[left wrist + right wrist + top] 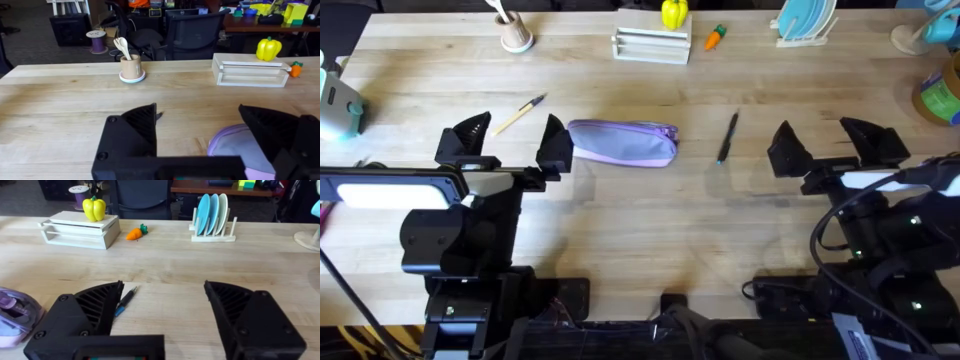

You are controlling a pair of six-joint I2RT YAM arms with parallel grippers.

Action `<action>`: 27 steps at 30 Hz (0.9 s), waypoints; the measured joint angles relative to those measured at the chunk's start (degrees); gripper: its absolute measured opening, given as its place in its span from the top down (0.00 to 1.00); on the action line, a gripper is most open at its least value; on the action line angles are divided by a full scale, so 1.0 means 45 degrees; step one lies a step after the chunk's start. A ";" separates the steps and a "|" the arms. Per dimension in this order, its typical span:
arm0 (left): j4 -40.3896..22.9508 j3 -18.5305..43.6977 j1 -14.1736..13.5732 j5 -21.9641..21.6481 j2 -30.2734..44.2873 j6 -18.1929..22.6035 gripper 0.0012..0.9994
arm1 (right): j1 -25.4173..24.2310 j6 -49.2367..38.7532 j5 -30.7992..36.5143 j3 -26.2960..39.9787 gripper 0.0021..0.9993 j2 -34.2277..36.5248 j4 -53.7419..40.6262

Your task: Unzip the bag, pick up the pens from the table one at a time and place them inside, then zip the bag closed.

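Observation:
The lavender bag (622,142) lies flat in the middle of the table (650,215), its zipper closed as far as I can tell. A yellowish-tan pen (517,113) rests to its left, a black pen (727,137) with a bluish end to its right. My left gripper (513,141) is open, hovering just left of the bag (235,150), its right finger (556,144) near the bag's end. My right gripper (836,142) is open to the right of the black pen (124,301). The bag's end (15,317) shows in the right wrist view.
A white slatted rack (651,45) with a yellow pepper (674,13) and an orange carrot toy (716,37) stand at the back. A cup with spoons (515,34) is back left, a plate rack (806,22) back right, and a tape roll (942,97) at the right edge.

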 joint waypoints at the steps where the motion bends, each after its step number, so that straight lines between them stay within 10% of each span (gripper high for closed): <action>1: 0.0000 0.0000 0.0000 0.0000 0.0000 0.0000 0.01 | 0.0000 0.0000 0.0000 0.0000 0.01 0.0000 0.0000; 17: -0.0196 0.0000 0.0005 0.0060 0.0000 0.0000 0.01 | 0.0024 0.0019 -0.0055 0.0007 0.01 0.0000 -0.0092; 27: -0.4778 0.2838 0.0005 0.0248 0.1358 0.0368 0.01 | 0.0024 0.0416 -0.0844 0.2625 0.01 0.1694 -0.5238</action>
